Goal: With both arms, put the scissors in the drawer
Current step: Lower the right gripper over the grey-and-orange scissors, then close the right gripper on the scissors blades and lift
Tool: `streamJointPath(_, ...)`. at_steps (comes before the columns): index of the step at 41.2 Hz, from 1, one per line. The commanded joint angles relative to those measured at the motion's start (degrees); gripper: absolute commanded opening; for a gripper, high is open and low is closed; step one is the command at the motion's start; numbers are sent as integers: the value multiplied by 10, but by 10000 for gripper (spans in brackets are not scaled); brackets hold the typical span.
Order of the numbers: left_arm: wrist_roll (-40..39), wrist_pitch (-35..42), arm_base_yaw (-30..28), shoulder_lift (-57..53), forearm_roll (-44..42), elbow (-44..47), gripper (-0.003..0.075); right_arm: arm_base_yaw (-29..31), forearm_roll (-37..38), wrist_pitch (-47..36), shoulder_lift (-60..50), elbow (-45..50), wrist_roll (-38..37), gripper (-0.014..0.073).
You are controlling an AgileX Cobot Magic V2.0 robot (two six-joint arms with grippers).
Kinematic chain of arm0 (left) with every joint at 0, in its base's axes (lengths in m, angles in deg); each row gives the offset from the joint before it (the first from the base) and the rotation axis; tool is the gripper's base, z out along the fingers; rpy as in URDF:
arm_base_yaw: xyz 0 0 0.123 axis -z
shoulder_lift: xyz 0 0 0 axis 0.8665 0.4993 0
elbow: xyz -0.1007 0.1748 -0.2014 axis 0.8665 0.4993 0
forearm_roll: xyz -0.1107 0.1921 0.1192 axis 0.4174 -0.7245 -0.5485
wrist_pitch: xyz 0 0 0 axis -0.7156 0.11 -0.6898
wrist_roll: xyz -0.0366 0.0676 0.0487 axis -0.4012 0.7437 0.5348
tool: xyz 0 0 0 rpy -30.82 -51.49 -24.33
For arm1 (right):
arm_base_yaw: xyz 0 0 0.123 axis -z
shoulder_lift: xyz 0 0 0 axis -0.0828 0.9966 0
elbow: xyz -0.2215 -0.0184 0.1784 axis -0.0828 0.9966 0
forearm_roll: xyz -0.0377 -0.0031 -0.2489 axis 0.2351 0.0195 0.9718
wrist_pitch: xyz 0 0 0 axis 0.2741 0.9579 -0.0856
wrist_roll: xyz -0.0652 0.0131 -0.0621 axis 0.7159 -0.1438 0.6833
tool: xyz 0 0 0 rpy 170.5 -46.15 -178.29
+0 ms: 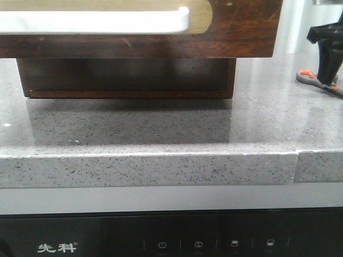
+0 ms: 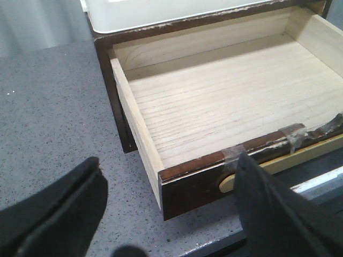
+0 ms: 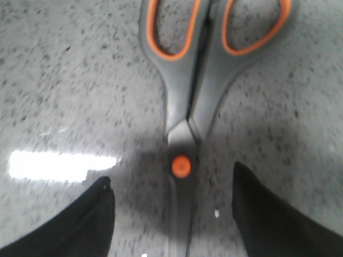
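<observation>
The scissors lie flat on the grey counter, with dark grey handles, orange-lined loops and an orange pivot. In the front view they show at the far right. My right gripper is open just above them, one finger on each side of the blades near the pivot. In the front view it stands over them. The drawer is pulled out and its pale wood inside is empty. Its gold panel and white bar show in the front view. My left gripper is open and empty by the drawer's front corner.
The dark wooden cabinet body sits under the drawer, with a white top above it. The grey speckled counter ends at a front edge. A black appliance panel lies below it.
</observation>
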Motion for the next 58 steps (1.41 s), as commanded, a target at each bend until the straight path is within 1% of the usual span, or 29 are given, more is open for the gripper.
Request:
streamJointPath(1, -5, 51, 5, 7, 3, -18, 494, 2, -4, -15, -12, -32, 7, 486)
streamJointPath(9, -5, 51, 5, 7, 3, -18, 494, 2, -7, -12, 15, -46, 7, 474)
streamJointPath(12, -5, 51, 5, 7, 3, -18, 494, 2, -7, -10, 16, -46, 7, 419)
streamJointPath(23, -5, 51, 5, 7, 3, -18, 494, 2, -7, -4, 16, -46, 7, 153)
streamJointPath(26, -5, 51, 5, 7, 3, -18, 494, 2, -7, 0, 16, -46, 7, 99)
streamJointPath(29, -5, 51, 5, 7, 3, -18, 494, 2, -7, 2, 16, -46, 7, 66)
streamJointPath(36, -5, 51, 5, 7, 3, -18, 494, 2, -7, 15, 2, -46, 7, 58)
streamJointPath(43, -5, 51, 5, 7, 3, -18, 494, 2, -3, 42, -49, -46, 14, 58)
streamJointPath(58, -5, 51, 5, 7, 3, -18, 494, 2, 10, 63, -239, -45, 16, 58)
